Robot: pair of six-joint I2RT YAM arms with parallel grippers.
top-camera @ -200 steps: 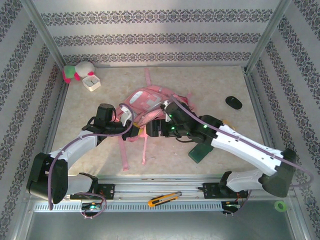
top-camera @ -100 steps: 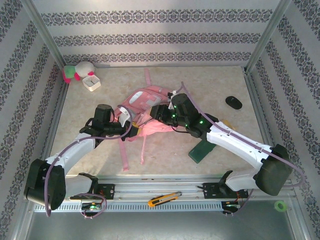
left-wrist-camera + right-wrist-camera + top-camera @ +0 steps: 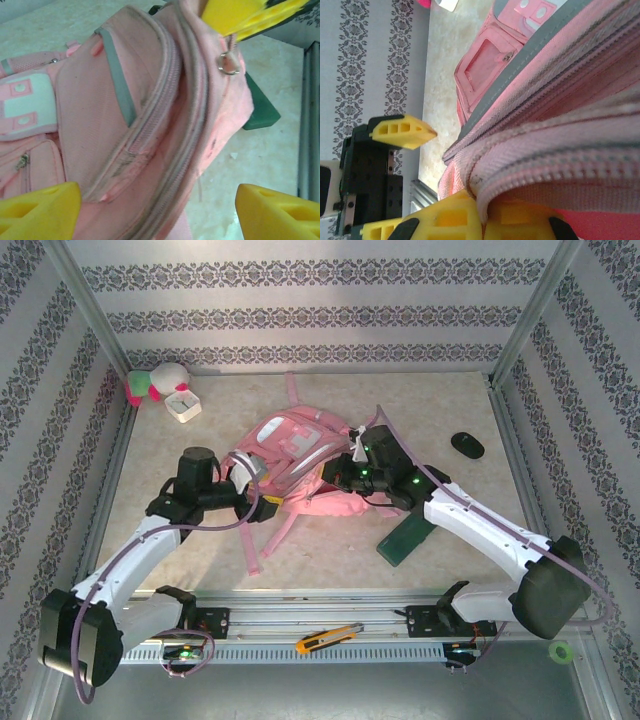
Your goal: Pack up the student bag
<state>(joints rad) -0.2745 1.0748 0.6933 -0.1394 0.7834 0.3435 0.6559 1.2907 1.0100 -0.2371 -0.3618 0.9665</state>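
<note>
The student bag (image 3: 296, 445), a large pink backpack, lies in the middle of the table with its straps trailing toward the near edge. My left gripper (image 3: 262, 506) is at the bag's near left side. In the left wrist view it (image 3: 157, 200) stands open, with the bag's zip seam (image 3: 170, 130) between and ahead of its yellow fingers (image 3: 40, 210). My right gripper (image 3: 336, 474) is at the bag's right side. In the right wrist view it (image 3: 484, 220) is shut on the bag's zip edge (image 3: 530, 165), the fabric pinched between its pads.
A green flat case (image 3: 404, 538) lies just right of the bag, under my right arm. A black mouse (image 3: 467, 445) sits at the far right. A plush toy (image 3: 155, 383) and a white box (image 3: 183, 405) are in the far left corner. A utility knife (image 3: 328, 638) rests on the front rail.
My left gripper has opened and let go of the bag. My right gripper has shut on the bag's zip edge and drawn to the right, and the bag has shifted with it.
</note>
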